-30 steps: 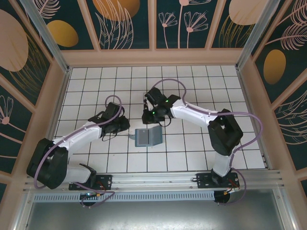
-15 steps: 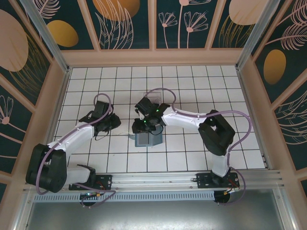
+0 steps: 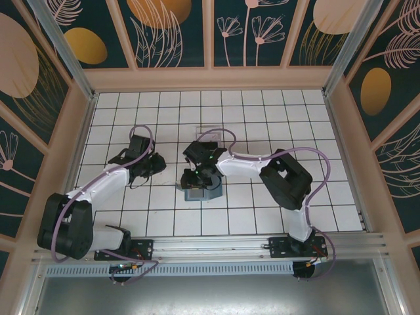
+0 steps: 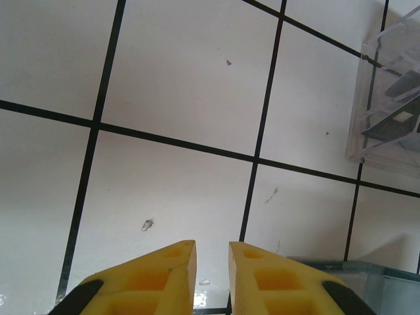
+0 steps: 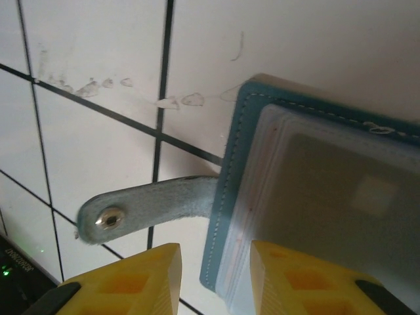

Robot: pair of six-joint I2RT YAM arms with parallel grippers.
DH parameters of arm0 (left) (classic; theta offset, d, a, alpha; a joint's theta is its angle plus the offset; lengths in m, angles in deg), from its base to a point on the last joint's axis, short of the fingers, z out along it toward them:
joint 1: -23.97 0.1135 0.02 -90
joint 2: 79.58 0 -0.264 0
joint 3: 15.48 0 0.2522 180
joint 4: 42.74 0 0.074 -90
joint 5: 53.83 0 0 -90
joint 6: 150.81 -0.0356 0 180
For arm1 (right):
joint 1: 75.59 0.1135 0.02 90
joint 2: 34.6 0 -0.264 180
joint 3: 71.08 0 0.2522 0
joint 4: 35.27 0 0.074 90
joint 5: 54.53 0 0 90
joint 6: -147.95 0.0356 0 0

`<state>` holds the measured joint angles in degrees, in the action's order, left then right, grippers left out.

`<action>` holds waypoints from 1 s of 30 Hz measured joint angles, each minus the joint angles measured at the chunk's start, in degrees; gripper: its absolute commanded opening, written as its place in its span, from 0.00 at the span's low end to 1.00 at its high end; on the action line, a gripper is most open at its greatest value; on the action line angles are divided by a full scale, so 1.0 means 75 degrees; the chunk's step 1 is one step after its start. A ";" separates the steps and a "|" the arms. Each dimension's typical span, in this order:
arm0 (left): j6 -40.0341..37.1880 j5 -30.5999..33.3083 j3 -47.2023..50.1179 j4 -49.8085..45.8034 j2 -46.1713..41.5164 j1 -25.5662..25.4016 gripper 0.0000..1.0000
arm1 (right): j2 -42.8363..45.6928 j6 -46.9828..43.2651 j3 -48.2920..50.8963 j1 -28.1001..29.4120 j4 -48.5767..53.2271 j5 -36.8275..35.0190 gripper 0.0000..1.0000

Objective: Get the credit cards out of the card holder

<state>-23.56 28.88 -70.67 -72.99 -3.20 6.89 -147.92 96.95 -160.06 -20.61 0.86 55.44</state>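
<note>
The slate-blue card holder [image 3: 203, 192] lies open on the tiled floor, its snap strap [image 5: 108, 220] sticking out to the side. In the right wrist view its stitched edge [image 5: 237, 144] frames clear sleeves, and a greyish card [image 5: 348, 190] shows through the top sleeve. My right gripper [image 3: 199, 176] hovers right over it, open, its jaws [image 5: 216, 252] straddling the holder's edge. My left gripper [image 3: 154, 164] rests to the left, its yellow fingers [image 4: 212, 246] slightly apart with nothing between them. A corner of the card holder [image 4: 354, 279] shows beside it.
A clear plastic tray [image 4: 387, 92] holding dark flat cards [image 4: 394, 118] stands further back near the middle [image 3: 210, 129]. White tiles with black lines cover the floor. Wooden walls enclose the cell on three sides.
My right gripper has swung left and toward the near edge, over the card holder, and its jaws have widened. The left gripper has drawn back to the left, away from the holder.
</note>
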 measured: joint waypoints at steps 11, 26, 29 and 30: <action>-0.0137 -0.0149 -0.0172 -0.0003 0.0166 0.0000 0.21 | -0.0047 0.0114 -0.0003 0.0085 0.0044 -0.0187 0.34; -0.0172 -0.0198 -0.0210 0.0000 0.0233 0.0000 0.21 | -0.0047 0.0134 -0.0475 0.0318 0.1364 -0.1475 0.38; -0.0172 -0.0198 -0.0227 0.0000 0.0245 0.0000 0.21 | -0.0119 0.0128 -0.0714 0.0376 0.1833 -0.1859 0.39; -0.0175 -0.0201 -0.0236 0.0000 0.0248 0.0000 0.21 | -0.0169 0.0131 -0.0801 0.0399 0.1953 -0.1961 0.39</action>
<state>-24.87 27.37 -72.44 -72.99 -1.34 6.89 -149.19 97.93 -166.08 -17.62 15.50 40.73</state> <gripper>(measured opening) 0.207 0.386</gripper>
